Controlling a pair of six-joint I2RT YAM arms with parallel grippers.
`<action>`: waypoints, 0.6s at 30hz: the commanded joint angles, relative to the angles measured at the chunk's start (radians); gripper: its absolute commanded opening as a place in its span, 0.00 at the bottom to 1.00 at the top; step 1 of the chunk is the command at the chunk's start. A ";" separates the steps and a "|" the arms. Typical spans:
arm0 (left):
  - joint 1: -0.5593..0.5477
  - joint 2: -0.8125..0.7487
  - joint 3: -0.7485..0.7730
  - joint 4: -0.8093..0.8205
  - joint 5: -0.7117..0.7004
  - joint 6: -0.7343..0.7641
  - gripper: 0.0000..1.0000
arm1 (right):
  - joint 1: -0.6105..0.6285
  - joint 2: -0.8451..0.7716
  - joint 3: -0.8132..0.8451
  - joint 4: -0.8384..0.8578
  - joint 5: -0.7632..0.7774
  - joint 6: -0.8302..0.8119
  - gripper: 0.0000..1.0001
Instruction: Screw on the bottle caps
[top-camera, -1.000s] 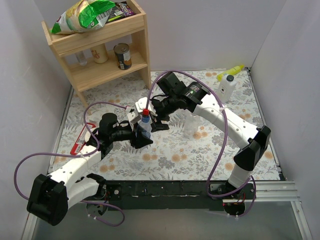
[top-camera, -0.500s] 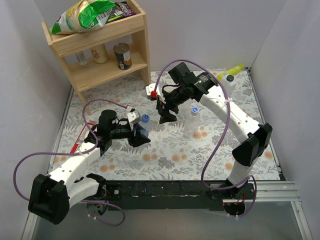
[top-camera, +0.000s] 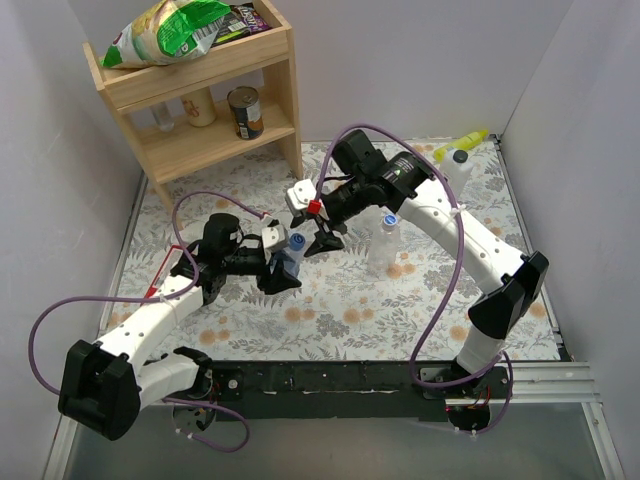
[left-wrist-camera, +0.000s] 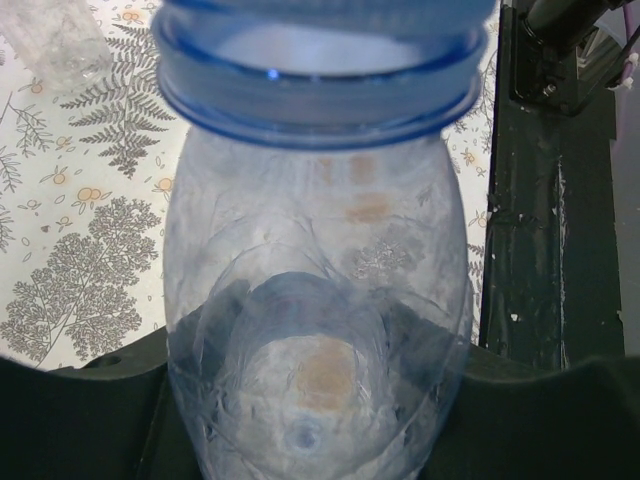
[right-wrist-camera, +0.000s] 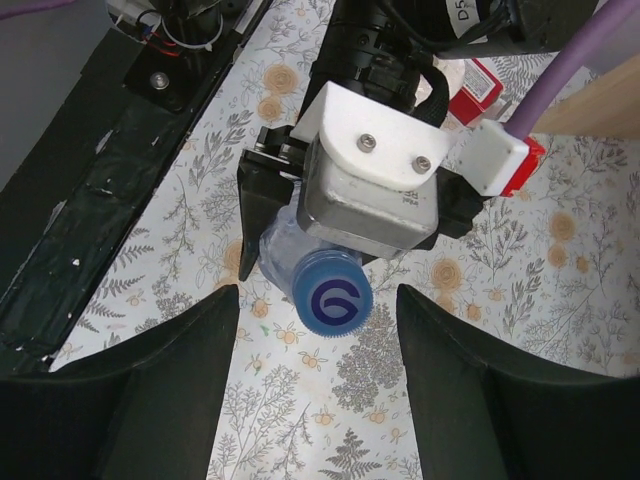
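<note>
Left arm: it reached from its base at the near left corner up and to the right over the worktop (top-camera: 340, 310). The forearm lay low and the wrist was turned toward the middle.
Left end effector (top-camera: 282, 268): it was clamped on the body of the held bottle (left-wrist-camera: 315, 300).
Held bottle, place: it sat left of centre over the floral cloth, its neck toward the right arm. Whether its base touched the cloth could not be told.
Blue cap (right-wrist-camera: 335, 298): it sat on the held bottle's neck. How far it was screwed down could not be told.
Right end effector (top-camera: 322, 240): its fingers stood apart, one on each side of the blue cap. The wrist view showed a gap on both sides, and it gripped nothing.
Right arm: it rose from its base at the near right, elbow near the right edge. It arched high and bent down leftward to the centre.
Count, wooden shelf (top-camera: 200, 90): one shelf stood at the far left corner, with one green-and-white snack bag (top-camera: 165, 30) on top and one tin can (top-camera: 245, 112) on the lower board.
Count, clear bottles: two showed in the top view, the held one and a second bottle (top-camera: 381, 250) standing just right of the right end effector.
Count, blue caps: two were visible, one on each bottle, the second cap (top-camera: 390, 220) on the standing one.
Count, white bottle (top-camera: 457, 168): one with a dark cap stood at the far right corner.
Writing: the blue cap's top bore a white swirl like a letter G. The bag's print was too small to read.
</note>
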 joint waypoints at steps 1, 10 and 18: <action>-0.018 -0.004 0.047 -0.033 0.020 0.058 0.00 | -0.003 0.013 0.047 -0.011 -0.043 -0.029 0.70; -0.028 -0.005 0.053 -0.040 0.005 0.092 0.00 | 0.000 0.064 0.102 -0.092 -0.038 -0.061 0.53; -0.029 -0.013 0.056 -0.020 -0.040 0.098 0.00 | -0.002 0.106 0.151 -0.140 -0.041 -0.038 0.33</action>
